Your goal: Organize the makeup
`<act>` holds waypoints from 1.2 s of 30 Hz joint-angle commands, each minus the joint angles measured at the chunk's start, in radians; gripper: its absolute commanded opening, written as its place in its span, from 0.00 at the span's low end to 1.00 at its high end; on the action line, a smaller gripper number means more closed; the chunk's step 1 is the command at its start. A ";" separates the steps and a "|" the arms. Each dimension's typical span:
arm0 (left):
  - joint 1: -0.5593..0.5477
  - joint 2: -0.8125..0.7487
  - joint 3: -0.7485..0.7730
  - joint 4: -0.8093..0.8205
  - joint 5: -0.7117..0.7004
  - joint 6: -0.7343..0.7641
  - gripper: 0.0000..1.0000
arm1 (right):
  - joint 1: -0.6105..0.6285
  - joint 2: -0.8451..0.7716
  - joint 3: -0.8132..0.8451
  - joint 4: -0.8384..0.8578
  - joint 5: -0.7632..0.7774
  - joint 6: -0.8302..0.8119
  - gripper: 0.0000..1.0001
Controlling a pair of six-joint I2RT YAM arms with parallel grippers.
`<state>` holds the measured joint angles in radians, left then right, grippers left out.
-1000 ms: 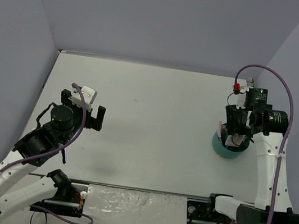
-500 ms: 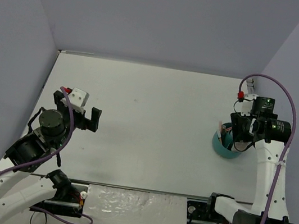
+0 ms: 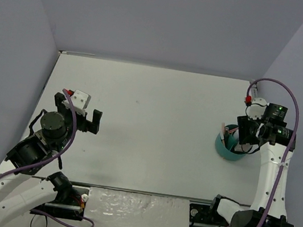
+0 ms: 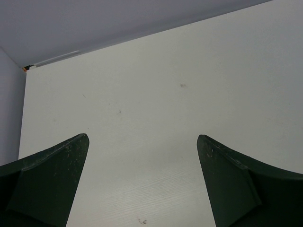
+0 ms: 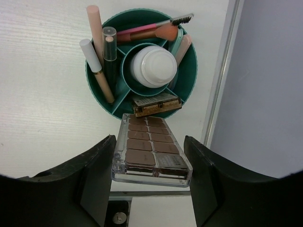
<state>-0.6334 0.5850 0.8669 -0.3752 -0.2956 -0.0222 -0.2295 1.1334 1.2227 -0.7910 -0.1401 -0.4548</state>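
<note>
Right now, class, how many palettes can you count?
2. One palette is gripped between the right gripper's fingers at the tub's rim; the second palette stands in the tub's near compartment. Others may be hidden.

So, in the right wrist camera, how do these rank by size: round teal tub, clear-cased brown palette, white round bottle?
Largest: round teal tub.
Then: clear-cased brown palette, though it sits nearer the camera, so that is unsure.
Smallest: white round bottle.

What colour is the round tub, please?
The tub is teal; the right wrist view shows it best.
</note>
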 commanded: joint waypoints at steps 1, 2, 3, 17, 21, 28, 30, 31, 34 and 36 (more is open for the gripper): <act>0.005 -0.005 0.015 0.068 -0.027 0.019 0.97 | -0.025 -0.042 -0.045 0.099 -0.044 -0.061 0.00; 0.005 -0.005 0.015 0.068 -0.028 0.019 0.97 | -0.029 -0.047 -0.055 0.110 -0.049 -0.068 0.00; 0.005 -0.004 0.014 0.067 -0.027 0.019 0.97 | -0.034 -0.052 -0.064 0.126 -0.058 -0.071 0.00; 0.008 -0.004 0.004 0.067 -0.027 0.019 0.97 | -0.102 -0.050 -0.167 0.239 -0.159 -0.084 0.00; 0.009 -0.005 0.001 0.070 -0.031 0.019 0.97 | -0.106 -0.053 -0.188 0.245 -0.158 -0.084 0.13; 0.012 -0.006 0.001 0.070 -0.024 0.019 0.97 | -0.105 -0.072 -0.219 0.260 -0.124 -0.083 0.42; 0.012 -0.007 -0.001 0.070 -0.025 0.019 0.97 | -0.105 -0.073 -0.220 0.264 -0.121 -0.076 0.46; 0.012 -0.008 -0.002 0.070 -0.025 0.019 0.97 | -0.105 -0.070 -0.217 0.266 -0.117 -0.068 0.51; 0.014 -0.010 -0.003 0.070 -0.024 0.019 0.97 | -0.105 -0.070 -0.210 0.265 -0.102 -0.063 0.68; 0.016 -0.012 -0.003 0.070 -0.021 0.019 0.97 | -0.104 -0.076 -0.207 0.266 -0.100 -0.061 0.74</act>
<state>-0.6269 0.5717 0.8524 -0.3695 -0.3126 -0.0135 -0.3279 1.0840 0.9936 -0.5749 -0.2639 -0.5234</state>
